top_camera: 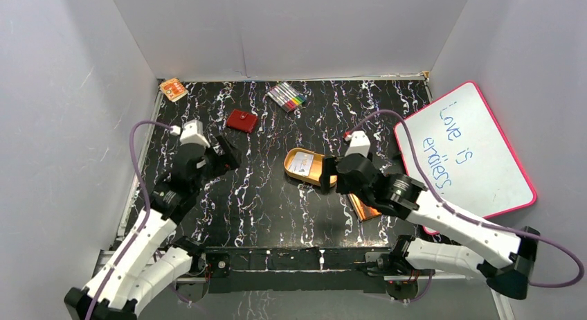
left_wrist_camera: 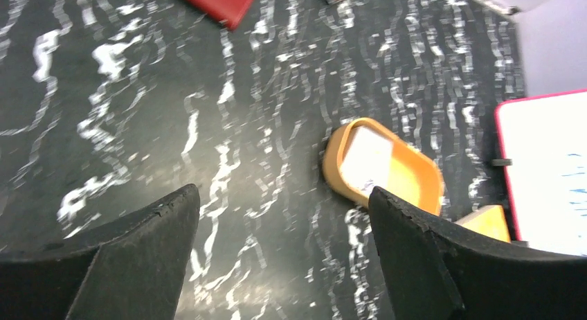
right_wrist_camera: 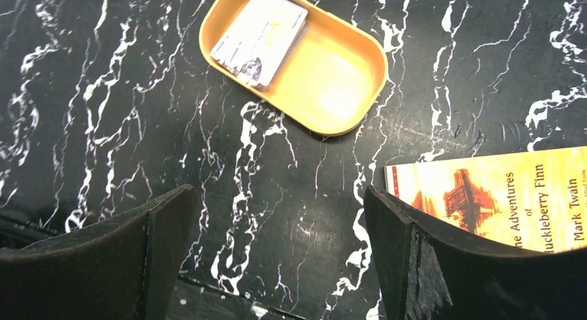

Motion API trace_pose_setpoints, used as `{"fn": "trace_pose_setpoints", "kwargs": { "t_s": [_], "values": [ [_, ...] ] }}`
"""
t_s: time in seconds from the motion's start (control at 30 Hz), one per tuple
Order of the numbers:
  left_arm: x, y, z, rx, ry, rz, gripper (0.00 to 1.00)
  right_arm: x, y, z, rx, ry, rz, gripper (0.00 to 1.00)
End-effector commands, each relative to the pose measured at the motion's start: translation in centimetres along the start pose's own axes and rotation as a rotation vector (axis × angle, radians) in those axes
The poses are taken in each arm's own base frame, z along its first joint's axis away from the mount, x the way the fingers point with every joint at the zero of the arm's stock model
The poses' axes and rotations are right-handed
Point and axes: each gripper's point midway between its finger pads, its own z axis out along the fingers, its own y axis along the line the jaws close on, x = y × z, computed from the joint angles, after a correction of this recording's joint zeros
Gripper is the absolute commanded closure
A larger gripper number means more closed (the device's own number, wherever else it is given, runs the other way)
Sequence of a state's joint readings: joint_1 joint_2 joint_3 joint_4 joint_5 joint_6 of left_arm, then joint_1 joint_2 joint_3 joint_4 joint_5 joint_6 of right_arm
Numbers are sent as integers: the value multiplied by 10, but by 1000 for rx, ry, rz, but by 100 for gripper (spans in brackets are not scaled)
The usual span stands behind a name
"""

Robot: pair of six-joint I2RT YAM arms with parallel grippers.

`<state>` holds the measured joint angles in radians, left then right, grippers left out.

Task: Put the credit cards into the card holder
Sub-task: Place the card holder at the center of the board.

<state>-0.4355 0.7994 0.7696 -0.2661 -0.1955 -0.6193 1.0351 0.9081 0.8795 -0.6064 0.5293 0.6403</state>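
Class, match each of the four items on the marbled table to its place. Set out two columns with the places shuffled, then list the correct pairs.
Items:
1 credit cards
2 card holder
3 book
4 marker set

Places:
a by the table's far edge, near its middle
b inside the orange tray
c beside the tray, to its right and nearer the arms
d left of the markers, on bare tabletop

Pairs: 1-b, 2-d, 3-c, 4-a
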Motion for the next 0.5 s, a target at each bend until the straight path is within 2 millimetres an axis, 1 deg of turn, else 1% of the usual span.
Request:
{"fn": "trace_pose_setpoints", "kwargs": {
  "t_s": [0.0,0.07,0.17,0.27,0.3,0.37,0.47],
  "values": [
    [23,57,-30,-209,38,83,11,-33,6,11,86,-31,40,1],
    [21,63,-41,-225,31,104,10,-33,10,23,79,0,46,1],
    [20,71,-51,-250,14,105,6,-29,6,44,55,41,117,3],
    [22,73,-55,-247,13,91,5,-18,-17,67,55,82,234,9],
    [24,73,-55,-250,18,82,5,-15,-30,74,73,93,267,11],
    [28,75,-55,-260,31,75,4,-4,-41,85,67,136,305,18],
    [30,79,-55,-275,32,72,4,12,-56,99,104,192,305,27]
  ]
}}
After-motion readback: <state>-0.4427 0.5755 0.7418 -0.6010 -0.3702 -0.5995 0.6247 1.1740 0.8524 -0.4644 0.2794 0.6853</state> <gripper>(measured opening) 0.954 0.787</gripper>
